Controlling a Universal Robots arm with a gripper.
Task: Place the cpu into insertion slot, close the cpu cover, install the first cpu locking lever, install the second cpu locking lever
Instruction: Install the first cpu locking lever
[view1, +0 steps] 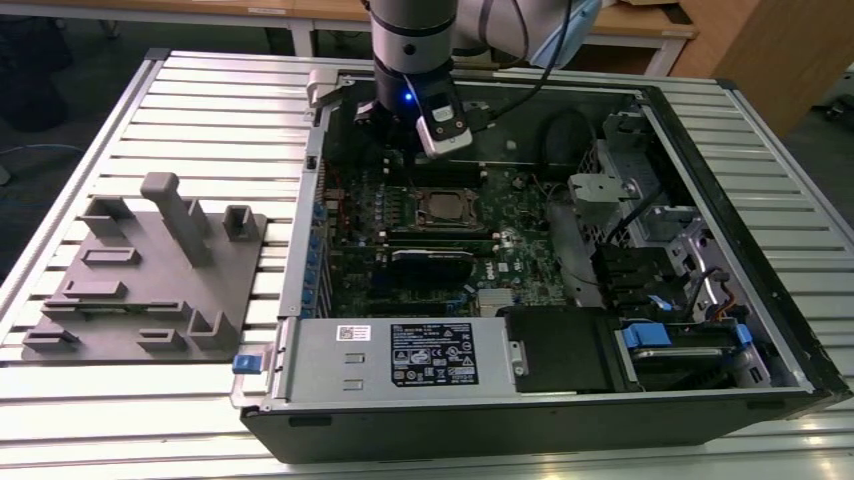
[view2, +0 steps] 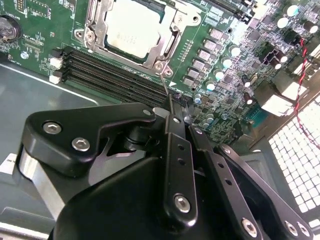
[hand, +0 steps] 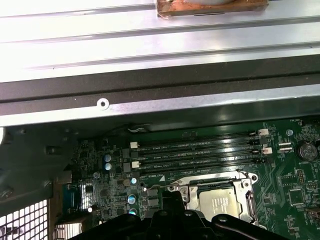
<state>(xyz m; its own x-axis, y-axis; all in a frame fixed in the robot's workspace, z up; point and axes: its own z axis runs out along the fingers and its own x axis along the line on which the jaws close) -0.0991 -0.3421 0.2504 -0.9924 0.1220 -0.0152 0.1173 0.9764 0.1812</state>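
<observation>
The cpu (view2: 132, 30) is shown seated in the insertion slot (view1: 424, 212) under the apparently closed cpu cover (view2: 169, 47), with one thin locking lever (view2: 165, 85), judged unlatched, touched by the end effector (view2: 179, 114), whose fingers are drawn together.

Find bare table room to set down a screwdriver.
Bare slats of the ribbed metal table lie beyond the grey plastic fixture tray and on its near side, on the exterior view's left. Inside the open black computer case, boards and cables crowd everything.
</observation>
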